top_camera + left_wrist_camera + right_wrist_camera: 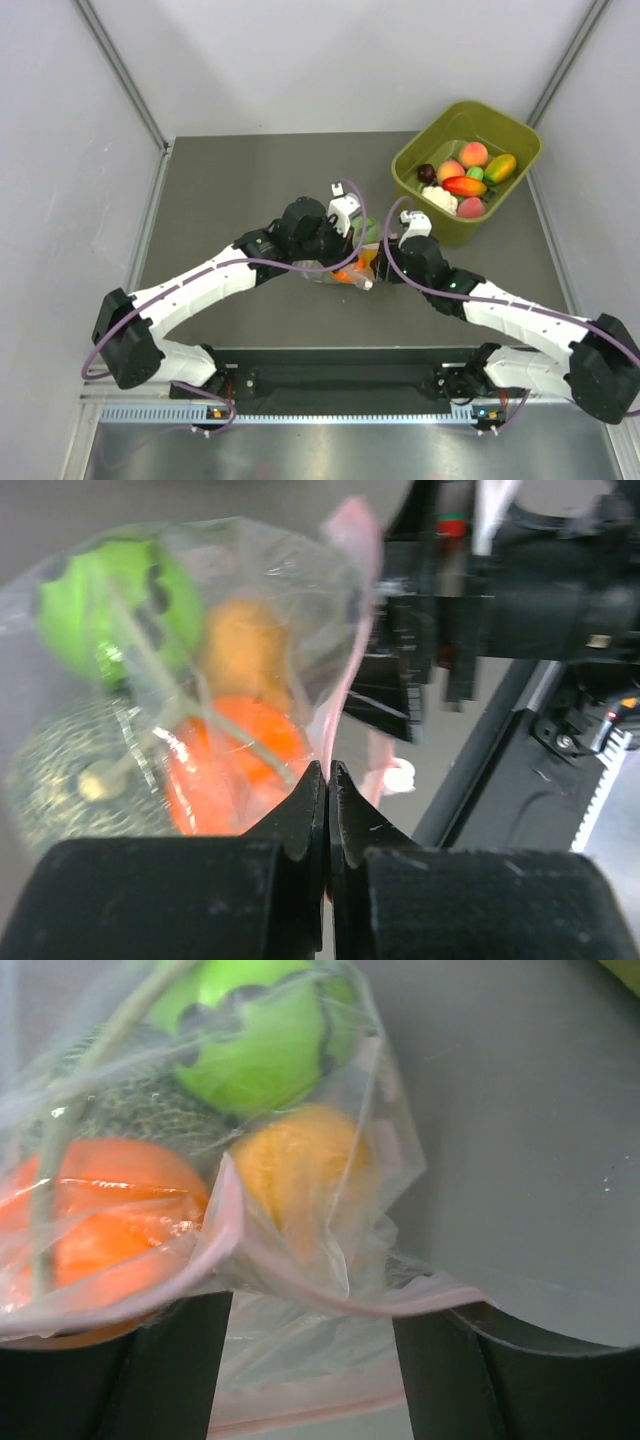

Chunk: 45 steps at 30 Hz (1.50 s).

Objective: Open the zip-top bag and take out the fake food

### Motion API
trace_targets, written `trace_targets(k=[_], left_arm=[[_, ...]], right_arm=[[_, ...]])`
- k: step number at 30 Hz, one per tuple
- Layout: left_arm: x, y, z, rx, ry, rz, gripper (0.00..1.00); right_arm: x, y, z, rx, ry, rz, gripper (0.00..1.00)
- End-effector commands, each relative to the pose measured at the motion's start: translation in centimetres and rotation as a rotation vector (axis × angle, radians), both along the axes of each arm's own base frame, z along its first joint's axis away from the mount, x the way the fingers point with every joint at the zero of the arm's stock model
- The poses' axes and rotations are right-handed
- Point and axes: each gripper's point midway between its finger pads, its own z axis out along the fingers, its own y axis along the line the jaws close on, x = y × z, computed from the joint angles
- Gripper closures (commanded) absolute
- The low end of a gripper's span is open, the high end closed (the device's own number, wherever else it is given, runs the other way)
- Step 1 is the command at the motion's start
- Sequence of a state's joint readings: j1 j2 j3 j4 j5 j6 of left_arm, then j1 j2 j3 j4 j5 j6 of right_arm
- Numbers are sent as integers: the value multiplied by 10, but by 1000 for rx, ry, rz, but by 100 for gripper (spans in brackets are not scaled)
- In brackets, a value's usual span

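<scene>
Grey table (250,190) boxed in by plain white walls (60,150), pretty bare setup. Both arms reach in from the near edge and meet around the middle of the table, with the zip-top bag (352,262) caught between them. I can't tell from above whether the bag rests on the table or hangs just over it.

The left gripper (327,780) is clamped tight, jaws pressed together on the bag's edge right where the pink zip strip (350,540) comes down. The film bulges up and away from the pinch.

The right gripper (315,1310) has its two fingers standing well apart, with the bag's mouth lying between them and the pink strip sagging across the gap. It sits right at the bag but doesn't look closed on anything (I can't make out whether a finger touches the plastic).

The fake food is all inside the bag: a green fruit (260,1040) furthest from the mouth, a yellow-orange fruit (300,1165) nearer it, and an orange fruit (100,1210) beside that, pressed against the film. There's also a speckled greenish patch (130,1110) behind them that I can't identify.

Off at the far right corner, well apart from the bag, sits an olive-green tub (500,192) with a pile of other toy fruit (465,185) in it.
</scene>
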State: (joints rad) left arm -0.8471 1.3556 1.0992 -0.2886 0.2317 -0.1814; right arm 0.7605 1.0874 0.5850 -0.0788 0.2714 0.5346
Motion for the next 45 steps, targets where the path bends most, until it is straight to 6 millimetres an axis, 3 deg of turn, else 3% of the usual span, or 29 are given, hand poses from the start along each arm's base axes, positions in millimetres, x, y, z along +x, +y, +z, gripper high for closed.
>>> trace_targets(k=[1,5,13,21,27,31,36,39,45], left_arm=[[-7,-15,16,-88,-1,-69,100],[-14,-21,14,-108,27,-115,100],[-26,-27,22,-154,35,-190,100],[-33,-30,28,-188,30,-233,100],[-51,-37,45,-278,44,-333,100],[-51,-37,57,-320,20,-343,100],[-52,-32,79,-377,-29,-351,100],[-45,-28,76,-368,-43,-318,100],[-59,-28,88,-416,-38,-394,100]], right_arm=[[27,-2,9,23,-81,-77,37],[31,14,19,71,-105,-18,33],[-3,51,57,262,-199,274,27],[-22,70,71,386,-206,398,28],[-28,87,71,467,-207,463,30],[-37,100,72,496,-218,521,30],[-34,106,54,468,-198,508,30],[-42,113,63,532,-208,540,31],[-11,92,36,392,-204,336,31]])
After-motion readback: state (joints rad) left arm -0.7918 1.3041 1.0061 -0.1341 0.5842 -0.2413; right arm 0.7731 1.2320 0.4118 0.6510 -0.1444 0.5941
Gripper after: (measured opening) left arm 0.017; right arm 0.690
